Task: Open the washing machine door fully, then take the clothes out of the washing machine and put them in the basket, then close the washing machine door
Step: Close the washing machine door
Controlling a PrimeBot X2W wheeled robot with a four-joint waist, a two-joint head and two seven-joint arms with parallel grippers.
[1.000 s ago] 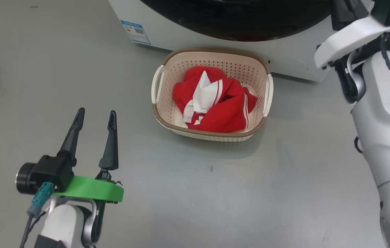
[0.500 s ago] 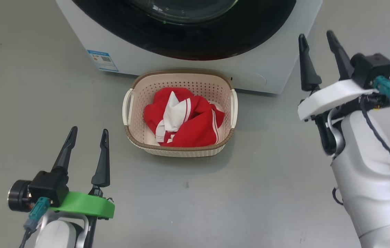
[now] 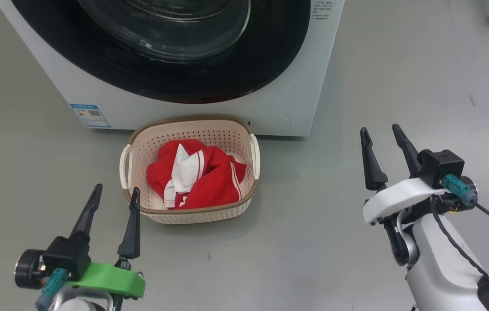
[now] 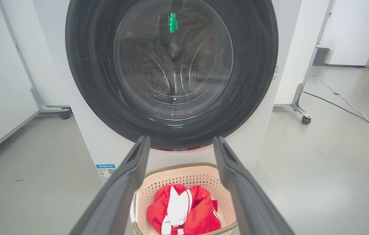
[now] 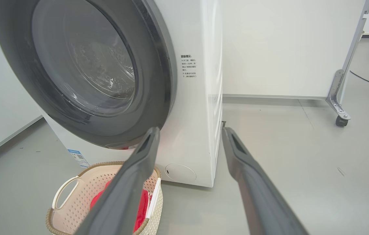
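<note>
The washing machine [image 3: 313,65] stands at the top of the head view, its black-rimmed door [image 3: 279,43] lying against the front. Through the door's glass [image 4: 171,71] the steel drum shows. The cream basket [image 3: 192,119] sits on the floor in front of the machine and holds the red and white clothes [image 3: 210,185]. My left gripper [image 3: 116,190] is open and holds nothing, just left of the basket's near corner. My right gripper [image 3: 379,128] is open too, well to the right of the basket, fingers toward the machine's right front corner [image 5: 204,130].
A blue sticker [image 3: 90,115] marks the machine's lower left front. White wheeled partitions stand behind and beside the machine, with casters [image 4: 305,120] [image 5: 341,121] and a cable [image 4: 350,106] on the grey floor to the right.
The head camera has tilted up, so more of the door shows. My right gripper has drawn back and down from the door to the lower right, fingers apart. The left gripper has moved a little closer to the basket.
</note>
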